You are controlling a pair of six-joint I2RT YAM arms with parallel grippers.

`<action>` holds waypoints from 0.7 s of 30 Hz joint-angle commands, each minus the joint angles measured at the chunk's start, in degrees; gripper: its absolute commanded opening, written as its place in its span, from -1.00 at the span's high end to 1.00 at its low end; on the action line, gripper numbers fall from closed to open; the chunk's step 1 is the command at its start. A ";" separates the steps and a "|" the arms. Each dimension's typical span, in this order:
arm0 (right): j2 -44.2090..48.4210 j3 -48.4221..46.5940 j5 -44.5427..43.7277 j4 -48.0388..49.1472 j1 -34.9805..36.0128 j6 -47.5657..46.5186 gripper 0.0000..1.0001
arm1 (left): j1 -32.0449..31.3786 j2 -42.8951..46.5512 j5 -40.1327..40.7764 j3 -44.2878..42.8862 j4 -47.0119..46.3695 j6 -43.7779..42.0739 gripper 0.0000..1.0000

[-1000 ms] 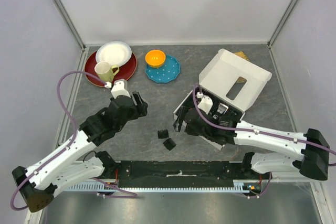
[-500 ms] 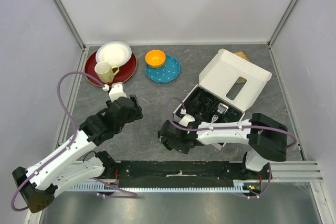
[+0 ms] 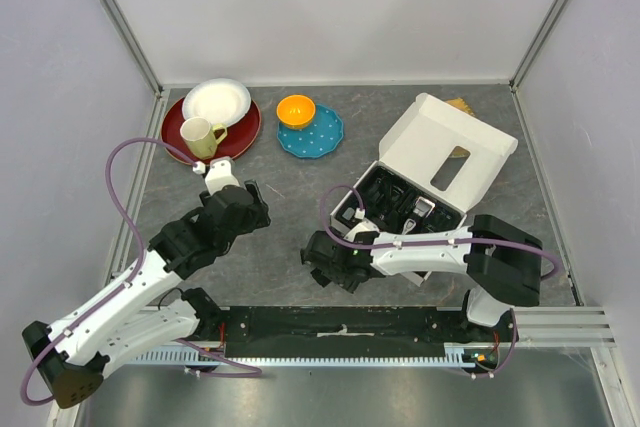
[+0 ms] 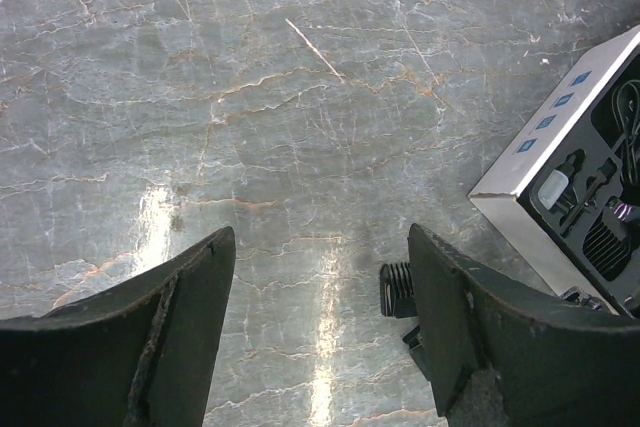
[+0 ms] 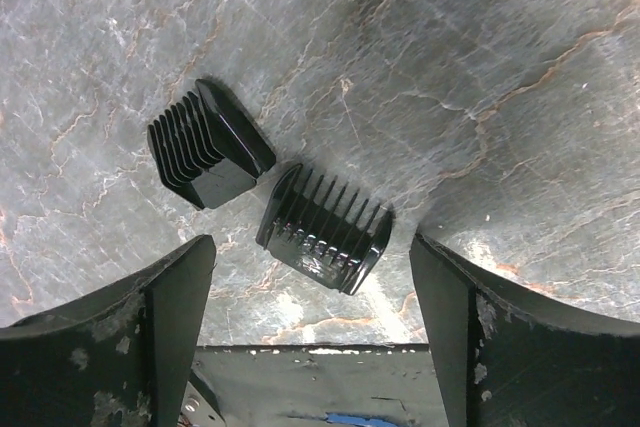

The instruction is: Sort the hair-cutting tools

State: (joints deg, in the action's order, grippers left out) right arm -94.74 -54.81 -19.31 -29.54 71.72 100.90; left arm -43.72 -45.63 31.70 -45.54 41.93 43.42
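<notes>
Surface: grey veined table (image 3: 300, 172), pale walls on three sides, black rail (image 3: 340, 327) along the near edge.

Item: two black comb attachments, loose on the table near that rail. The ribbed comb (image 5: 210, 144) and the toothed comb (image 5: 325, 230) lie just beside each other, corners almost meeting; actual contact cannot be told.

Handling (judged): light, stiff moulded plastic with a glossy skin, so apt to skid or tip when pinched. Take hold across the solid side walls, not the thin teeth.

Right gripper (image 5: 310, 242): directly above the pair, jaws spread wide, holding nothing; the toothed comb lies between the fingers.

Left gripper (image 4: 315, 247): jaws spread, empty, over bare table to the left.

Room: the rail crowds the near side. The white box (image 3: 445, 147) stands near on the right. Open table runs left and back toward the blue plate (image 3: 320, 137) and mug (image 3: 200, 134).
</notes>
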 commanded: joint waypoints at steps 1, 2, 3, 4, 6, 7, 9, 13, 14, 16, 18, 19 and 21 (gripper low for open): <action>-1.59 -2.76 -4.32 -3.15 -0.09 3.33 -0.74 | 0.31 0.98 3.28 0.54 -0.45 -0.53 -0.54; -1.94 -2.94 -4.68 -3.76 -0.18 3.60 -0.73 | 0.31 0.98 3.28 0.71 -0.54 -0.53 -0.54; -2.20 -3.20 -5.03 -4.21 -0.18 4.03 -0.72 | 0.39 1.06 3.54 0.80 -0.54 -0.62 -0.54; -2.38 -3.64 -5.64 -4.73 -0.27 4.21 -0.72 | 0.39 1.15 3.71 0.89 -0.54 -0.62 -0.54; -3.25 -4.08 -5.91 -5.44 -0.27 4.56 -0.70 | 0.48 1.15 4.33 1.15 -0.45 -0.62 -0.54; -3.52 -4.78 -5.91 -5.96 -0.36 4.57 -0.69 | 0.48 1.24 4.33 1.24 -0.54 -0.62 -0.54; -5.01 -5.75 -5.56 -7.89 -0.44 4.65 -0.68 | 0.40 1.24 4.68 1.33 -0.45 -0.70 -0.54; -7.91 -9.34 -4.07 -11.94 -0.44 4.04 -0.66 | 0.48 1.59 5.56 1.50 -0.45 -0.88 -0.54; -9.14 -9.96 -3.29 -12.81 -0.53 3.95 -0.65 | 0.40 1.85 5.74 1.68 -0.54 -0.88 -0.54; -10.46 -11.45 -2.49 -14.66 -0.53 2.82 -0.64 | 0.48 2.12 5.91 1.77 -0.45 -0.88 -0.54; -12.31 -12.16 -1.09 -16.33 -0.44 2.37 -0.62 | 0.39 2.65 6.18 1.94 -0.45 -0.97 -0.54; -12.75 -12.51 -0.73 -16.51 -0.44 2.19 -0.61 | 0.39 2.73 6.35 2.03 -0.45 -0.97 -0.54; -13.98 -12.61 0.14 -16.95 -0.44 1.58 -0.59 | 0.40 3.26 6.35 2.38 -0.54 -0.88 -0.54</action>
State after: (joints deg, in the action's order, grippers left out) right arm -104.49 -67.20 -22.31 -42.44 71.37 103.13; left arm -43.46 -43.66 34.72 -43.64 41.93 43.38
